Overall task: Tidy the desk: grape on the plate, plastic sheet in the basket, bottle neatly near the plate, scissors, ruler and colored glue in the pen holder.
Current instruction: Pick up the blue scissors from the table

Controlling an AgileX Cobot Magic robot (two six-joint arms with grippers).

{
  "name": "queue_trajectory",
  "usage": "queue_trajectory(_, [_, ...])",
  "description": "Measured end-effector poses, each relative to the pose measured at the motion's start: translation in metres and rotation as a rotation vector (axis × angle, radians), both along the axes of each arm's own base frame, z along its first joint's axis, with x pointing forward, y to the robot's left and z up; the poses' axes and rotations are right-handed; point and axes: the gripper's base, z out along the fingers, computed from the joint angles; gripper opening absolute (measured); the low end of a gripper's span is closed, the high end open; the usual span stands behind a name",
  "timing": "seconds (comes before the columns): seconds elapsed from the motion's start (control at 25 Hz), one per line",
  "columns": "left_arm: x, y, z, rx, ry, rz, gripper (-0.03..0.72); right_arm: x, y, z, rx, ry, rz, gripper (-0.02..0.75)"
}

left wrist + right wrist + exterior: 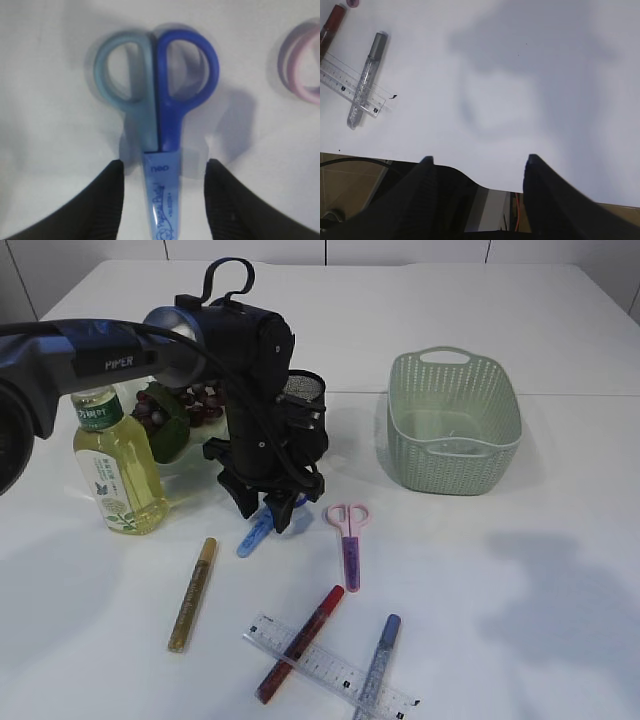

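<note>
My left gripper [268,516] is open and low over the blue scissors [253,537]. In the left wrist view its jaws [162,170] straddle the scissors' capped blade [162,205], and the handles [160,95] point away. Pink scissors [349,535] lie just to the right, also seen in the left wrist view [302,65]. The ruler [330,668] lies at the front across a red glue pen [300,642] and a blue glitter glue pen [377,665]. A gold glue pen [193,593] lies to the left. The bottle [118,462] stands left, with the grapes [195,402] behind it. My right gripper [479,162] is open and empty.
The black mesh pen holder [304,390] stands behind my left arm, partly hidden. The green basket [455,420] stands at the right. The right wrist view shows the table's front edge below the ruler [350,85] and the glitter glue pen [366,77].
</note>
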Motion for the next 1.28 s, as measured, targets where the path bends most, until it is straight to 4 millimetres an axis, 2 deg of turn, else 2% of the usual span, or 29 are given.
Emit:
queue_trajectory(0.64, [-0.0003,-0.002,0.0,-0.023,0.003,0.007,0.379,-0.0002,0.0,0.0,0.0,0.002,0.0,0.438])
queue_trajectory(1.04, [0.0005,-0.0027,-0.0069,-0.024,0.006,0.008,0.379,-0.0002,0.0,0.0,0.0,0.002,0.0,0.437])
queue_trajectory(1.28, [0.0011,-0.0031,-0.0068,-0.027,-0.001,0.008,0.326,-0.0003,-0.0001,-0.0001,-0.001,0.004,0.0,0.437])
